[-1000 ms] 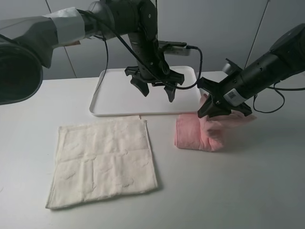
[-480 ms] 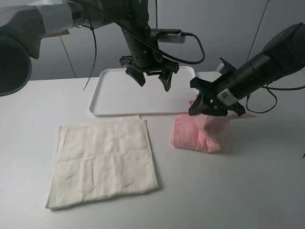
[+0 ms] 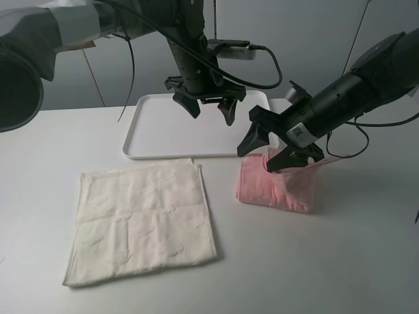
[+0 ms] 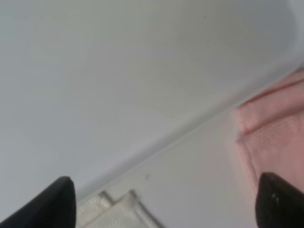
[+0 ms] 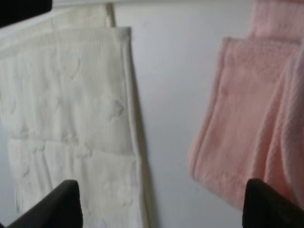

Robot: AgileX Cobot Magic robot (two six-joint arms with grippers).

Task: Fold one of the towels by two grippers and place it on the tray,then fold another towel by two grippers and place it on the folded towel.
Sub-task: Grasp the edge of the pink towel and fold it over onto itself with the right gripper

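Pink towel (image 3: 278,190) lies folded in a thick bundle on the counter (image 3: 340,261), just beside the near right corner of the tray (image 3: 157,134) and off it. The right gripper (image 3: 256,159) hangs low over the bundle's left end, jaws spread wide and released. A second towel, cream (image 3: 141,219), lies spread flat to the left, its far edge near the tray's front rim. That makes two towels and one white tray. The left gripper (image 3: 209,111) hovers above the tray's right half, jaws also spread, grasping nothing. Two dark arms are in view. The counter is plain, pale and matt; behind it stands a grey panelled wall (image 3: 314,39).
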